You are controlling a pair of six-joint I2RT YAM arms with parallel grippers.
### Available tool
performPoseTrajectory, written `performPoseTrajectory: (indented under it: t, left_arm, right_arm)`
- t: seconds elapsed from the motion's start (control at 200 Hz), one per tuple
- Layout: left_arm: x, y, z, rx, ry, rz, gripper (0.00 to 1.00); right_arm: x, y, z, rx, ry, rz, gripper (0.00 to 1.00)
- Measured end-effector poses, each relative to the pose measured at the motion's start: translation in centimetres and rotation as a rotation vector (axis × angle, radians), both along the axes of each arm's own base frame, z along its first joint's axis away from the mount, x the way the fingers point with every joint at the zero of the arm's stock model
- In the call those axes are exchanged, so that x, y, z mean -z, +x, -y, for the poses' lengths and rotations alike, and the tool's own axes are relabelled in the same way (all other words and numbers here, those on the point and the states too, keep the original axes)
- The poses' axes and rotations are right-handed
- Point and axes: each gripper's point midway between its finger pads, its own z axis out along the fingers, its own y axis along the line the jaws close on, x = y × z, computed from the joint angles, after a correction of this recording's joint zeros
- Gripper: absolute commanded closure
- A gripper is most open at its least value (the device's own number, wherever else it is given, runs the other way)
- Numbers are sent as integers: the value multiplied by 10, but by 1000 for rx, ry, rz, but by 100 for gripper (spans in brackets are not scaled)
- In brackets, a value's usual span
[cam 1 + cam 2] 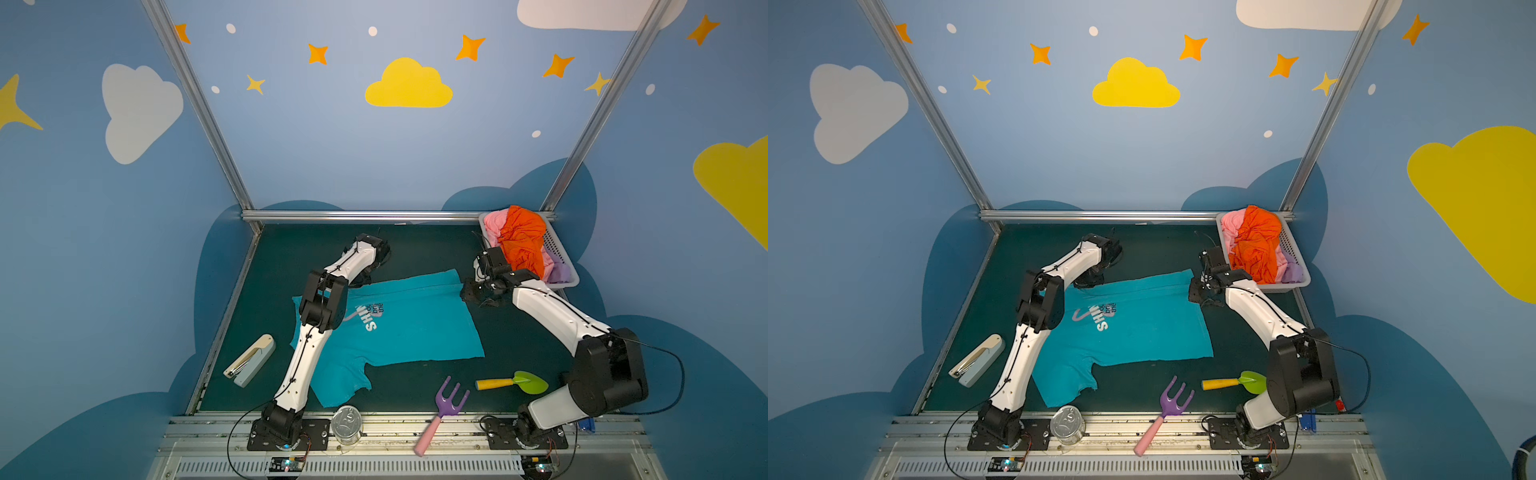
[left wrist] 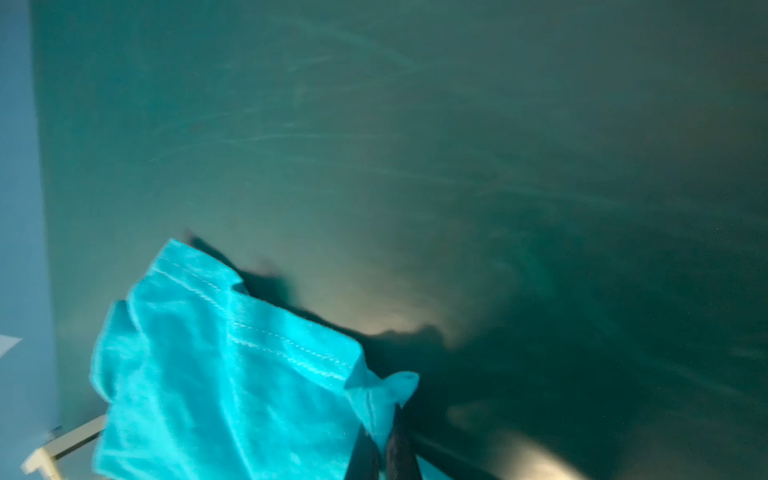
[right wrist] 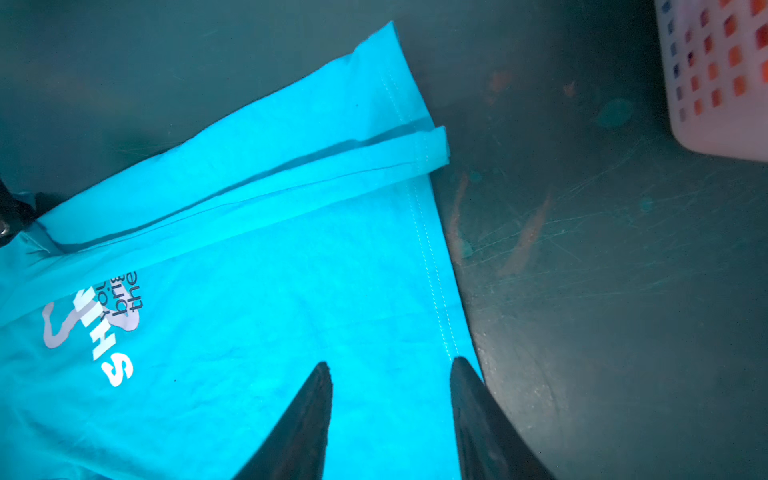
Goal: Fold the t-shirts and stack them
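A teal t-shirt (image 1: 411, 328) (image 1: 1142, 328) with a white-and-pink chest print lies spread on the dark green mat. My left gripper (image 1: 365, 277) (image 2: 384, 432) is at its far edge, left of the middle, shut on a pinch of the teal cloth (image 2: 216, 365), which is bunched and lifted there. My right gripper (image 1: 473, 293) (image 3: 390, 365) stands open just above the shirt's far right hem (image 3: 432, 257), nothing between its fingers. In the white basket (image 1: 561, 249) at the back right, orange (image 1: 521, 241), pink (image 1: 494, 224) and lilac (image 1: 559, 272) t-shirts lie crumpled.
A stapler (image 1: 249, 360) lies on the left of the mat. Along the front edge are a metal can (image 1: 347, 424), a purple toy fork (image 1: 446, 405) and a green trowel with a yellow handle (image 1: 515, 382). The basket wall (image 3: 715, 83) is close to my right gripper.
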Motion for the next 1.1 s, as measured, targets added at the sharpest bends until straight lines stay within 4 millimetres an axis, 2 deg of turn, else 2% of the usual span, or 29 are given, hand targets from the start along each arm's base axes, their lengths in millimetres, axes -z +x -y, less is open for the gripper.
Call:
performPoseTrajectory:
  t: [0.14, 0.29, 0.391, 0.476, 0.651, 0.801, 0.881, 1.011, 1.101]
  left_arm:
    - [-22, -9, -2, -11, 11, 32, 96]
    - [-59, -28, 14, 15, 34, 111, 95]
    - [-69, -47, 27, 37, 57, 137, 95]
    - [-63, -65, 36, 54, 78, 125, 95]
    - [-31, -101, 47, 67, 120, 60, 95]
    - [-18, -123, 57, 68, 129, 46, 93]
    - [-11, -134, 59, 66, 134, 34, 75]
    - [-2, -147, 58, 56, 145, 12, 58]
    - [-5, -149, 55, 51, 146, 17, 49]
  right_arm:
    - [-1, 0, -3, 0, 8, 3, 52]
    - [-1, -2, -6, -3, 15, 4, 52]
    - [-5, -5, -10, -12, 23, 13, 52]
    - [-9, -7, -13, -20, 27, 24, 52]
    - [-19, -12, -16, -33, 34, 47, 52]
    - [-24, -17, -17, -40, 30, 55, 51]
    - [-26, -20, -17, -45, 27, 59, 51]
    - [-28, -24, -19, -54, 21, 62, 51]
    - [-29, -27, -22, -63, 15, 62, 51]
